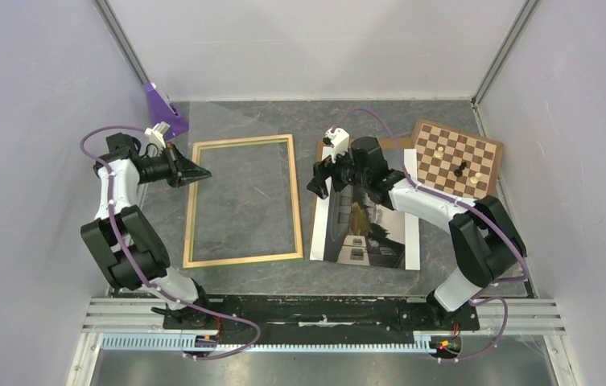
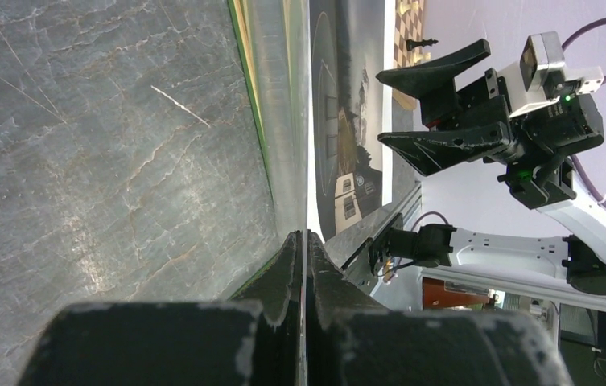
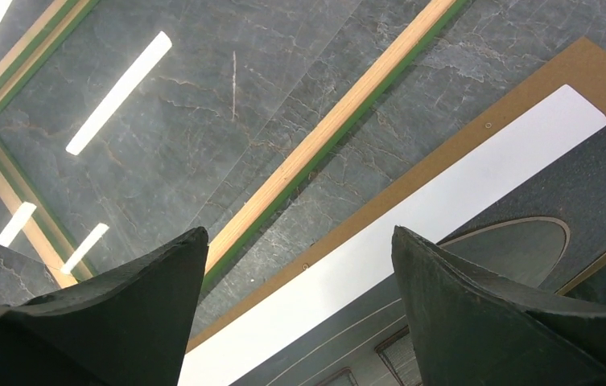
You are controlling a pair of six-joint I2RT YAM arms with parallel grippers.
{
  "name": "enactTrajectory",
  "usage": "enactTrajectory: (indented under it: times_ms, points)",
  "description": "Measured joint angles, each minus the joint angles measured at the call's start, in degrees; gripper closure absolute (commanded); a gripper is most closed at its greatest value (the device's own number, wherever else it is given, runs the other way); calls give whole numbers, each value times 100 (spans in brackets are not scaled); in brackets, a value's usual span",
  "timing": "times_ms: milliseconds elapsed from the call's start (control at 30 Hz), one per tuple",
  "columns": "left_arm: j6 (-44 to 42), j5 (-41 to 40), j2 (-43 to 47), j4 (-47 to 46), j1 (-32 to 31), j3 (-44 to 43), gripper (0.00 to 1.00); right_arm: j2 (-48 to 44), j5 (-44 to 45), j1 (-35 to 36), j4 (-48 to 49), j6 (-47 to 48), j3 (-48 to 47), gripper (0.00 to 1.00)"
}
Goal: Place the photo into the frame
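The left arm and right arm have white links between bulky black joints. A purple cable loops along each. A small white camera sits on each wrist. The fingers are black, wedge-shaped, with edges scuffed pale grey.

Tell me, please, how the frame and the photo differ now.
The frame is open pale-wood rails with table showing through; the photo is a solid dark print with white strips. The frame lies on the table itself; the photo lies on a brown panel. Both are rectangles of similar size, side by side.
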State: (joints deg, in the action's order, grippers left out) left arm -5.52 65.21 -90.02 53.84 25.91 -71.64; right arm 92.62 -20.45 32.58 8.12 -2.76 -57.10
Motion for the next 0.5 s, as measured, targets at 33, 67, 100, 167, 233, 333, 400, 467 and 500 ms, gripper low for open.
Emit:
enactTrajectory:
  times_ms: [33, 67, 100, 167, 233, 333, 400, 467, 500]
  points:
    - [20, 2, -26, -37, 0, 0, 98, 9, 2, 2, 0, 4, 4, 11]
    - [37, 2, -52, -83, 0, 0, 98, 13, 9, 7, 0, 24, 15, 11]
    - [50, 2, -72, -116, 0, 0, 98, 13, 26, 11, 2, 37, 26, 10]
    - [103, 13, -107, -205, -2, 0, 98, 13, 83, 22, 0, 74, 39, 9]
    - [168, 33, -136, -271, -7, 2, 98, 13, 120, 22, 0, 96, 48, 8]
    - [186, 76, -144, -382, -37, 2, 98, 13, 162, 22, 0, 116, 57, 7]
    - [188, 101, -144, -433, -66, 2, 98, 13, 205, 22, -2, 129, 63, 7]
    - [188, 120, -144, -468, -107, 2, 98, 13, 229, 22, 0, 133, 68, 7]
    - [188, 120, -144, -474, -127, 2, 98, 13, 236, 22, -2, 133, 68, 7]
